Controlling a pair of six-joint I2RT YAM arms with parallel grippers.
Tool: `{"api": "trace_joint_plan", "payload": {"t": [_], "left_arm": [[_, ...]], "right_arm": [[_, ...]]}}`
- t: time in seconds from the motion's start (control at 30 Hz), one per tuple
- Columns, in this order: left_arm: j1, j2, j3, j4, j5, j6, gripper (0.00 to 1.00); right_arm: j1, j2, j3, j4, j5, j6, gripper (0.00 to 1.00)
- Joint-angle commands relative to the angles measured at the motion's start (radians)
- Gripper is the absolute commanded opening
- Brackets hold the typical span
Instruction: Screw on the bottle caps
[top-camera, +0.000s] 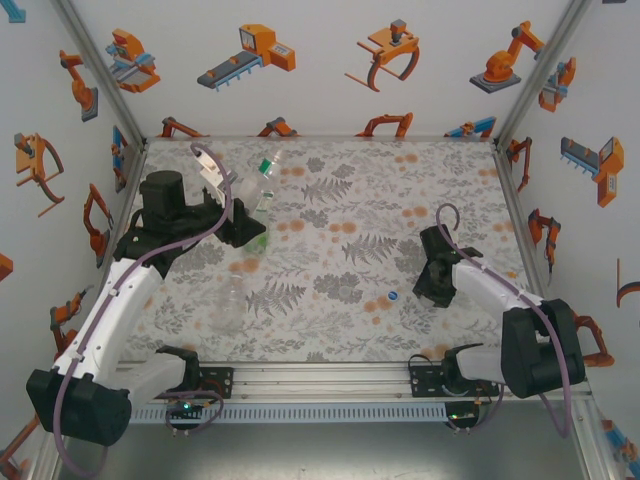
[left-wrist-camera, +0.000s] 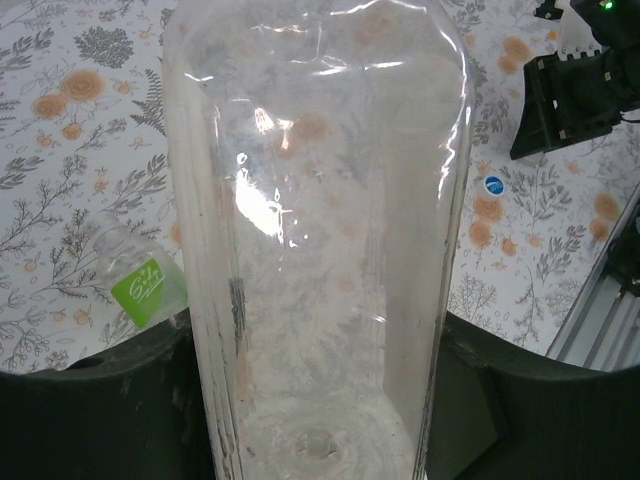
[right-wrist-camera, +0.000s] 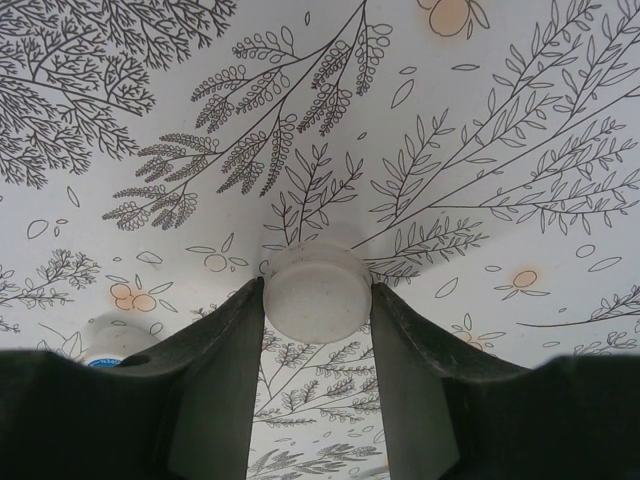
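My left gripper is shut on a plain clear bottle, its base toward the camera and its neck pointing away. It sits at the left middle of the table. A green-label bottle lies just beyond the left finger. Another clear bottle lies nearer the front, with a small green piece by its far end. My right gripper is shut on the white cap, low over the table at the right. The blue cap lies loose to its left.
The floral table has patterned walls at the back and both sides. A metal rail with both arm bases runs along the near edge. There is open cloth between the two grippers around the blue cap.
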Motion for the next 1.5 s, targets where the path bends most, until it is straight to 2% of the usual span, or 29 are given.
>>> {"api": "trace_joint_plan", "payload": {"t": [0.0,0.23,0.43,0.83,0.93,1.03,1.1,1.27,1.47], "left_arm": [[0.008,0.006,0.007,-0.006,0.014,-0.003,0.12],[0.003,0.030,0.006,-0.007,0.031,0.004,0.11],[-0.021,0.048,0.000,-0.012,0.077,0.046,0.08],[-0.149,0.061,0.004,-0.167,0.210,0.337,0.04],[-0.180,0.043,-0.006,-0.202,0.223,0.427,0.03],[-0.210,0.014,-0.028,-0.228,0.223,0.519,0.01],[-0.225,-0.005,-0.042,-0.240,0.215,0.560,0.01],[-0.271,-0.023,-0.042,-0.286,0.125,0.620,0.00],[-0.318,-0.026,-0.051,-0.292,0.070,0.653,0.00]], "right_arm": [[-0.008,-0.006,-0.018,-0.004,0.043,-0.004,0.38],[-0.009,-0.094,0.035,-0.023,-0.032,-0.129,0.32],[-0.006,-0.194,0.078,0.038,-0.235,-0.247,0.28],[0.025,-0.324,0.133,0.384,-0.641,-0.415,0.21],[0.035,-0.323,0.186,0.408,-0.726,-0.470,0.20],[0.060,-0.307,0.262,0.377,-0.830,-0.567,0.18],[0.083,-0.321,0.275,0.401,-0.944,-0.647,0.18],[0.107,-0.365,0.288,0.475,-1.138,-0.721,0.17],[0.160,-0.360,0.327,0.537,-1.259,-0.729,0.16]]}}
